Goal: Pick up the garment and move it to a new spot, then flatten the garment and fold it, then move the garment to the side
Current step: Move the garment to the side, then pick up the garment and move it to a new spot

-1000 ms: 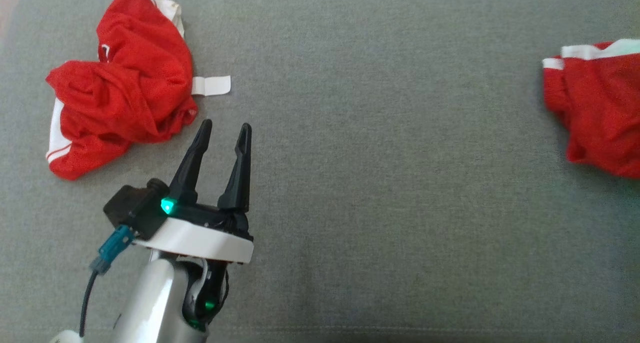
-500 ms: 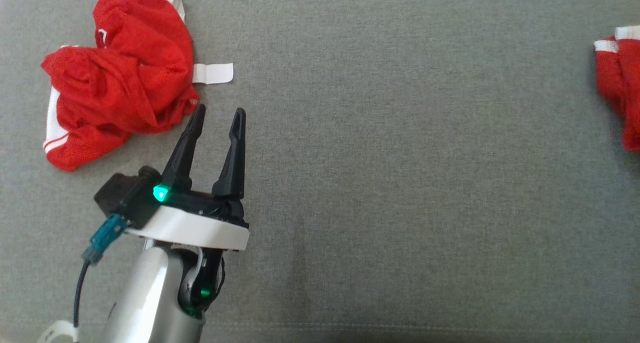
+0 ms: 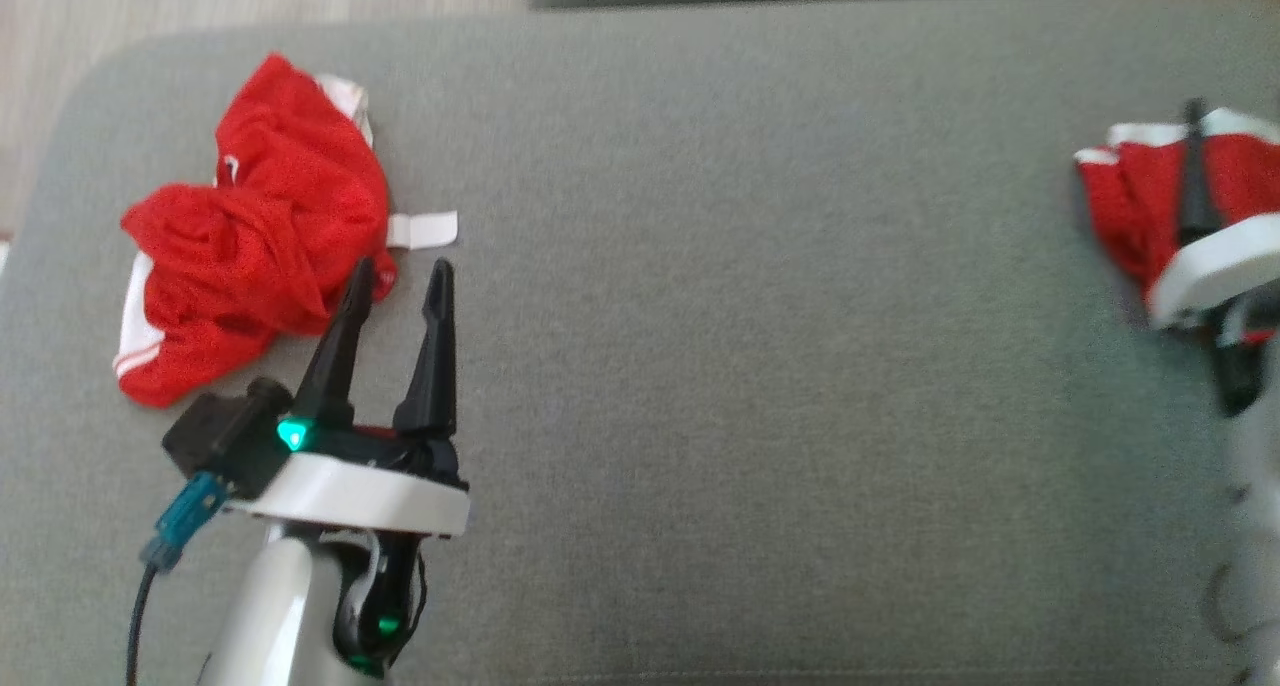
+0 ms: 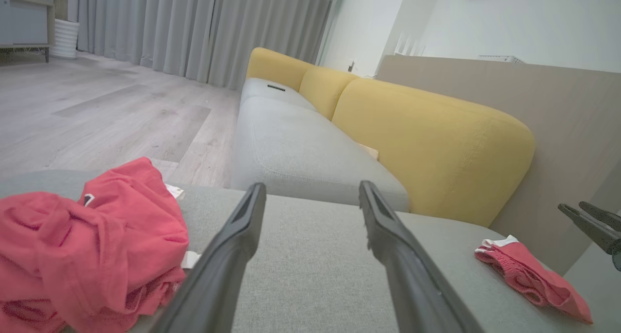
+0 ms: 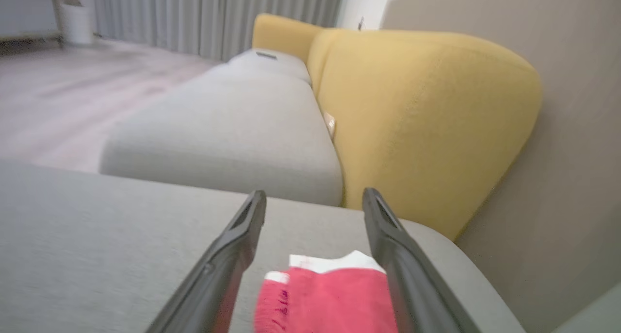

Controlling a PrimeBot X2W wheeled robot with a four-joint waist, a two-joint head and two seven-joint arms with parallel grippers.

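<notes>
Lying below spread right claw (image 5: 314, 197), red garment (image 5: 330, 294)

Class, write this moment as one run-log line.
left gripper: open, beside crumpled red garment | right gripper: open, over second red garment | surface: grey cushion

Blurred right claw (image 3: 1193, 181), folded garment (image 3: 1135, 196) partly hidden

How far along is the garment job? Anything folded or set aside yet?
Looks done: a small red garment lies compact near the cushion's right edge, with the right gripper open over it, gripping nothing. In hand: nothing; the left gripper is open beside the crumpled red garment. Left: that one is not yet picked up, flattened, folded or set aside.
</notes>
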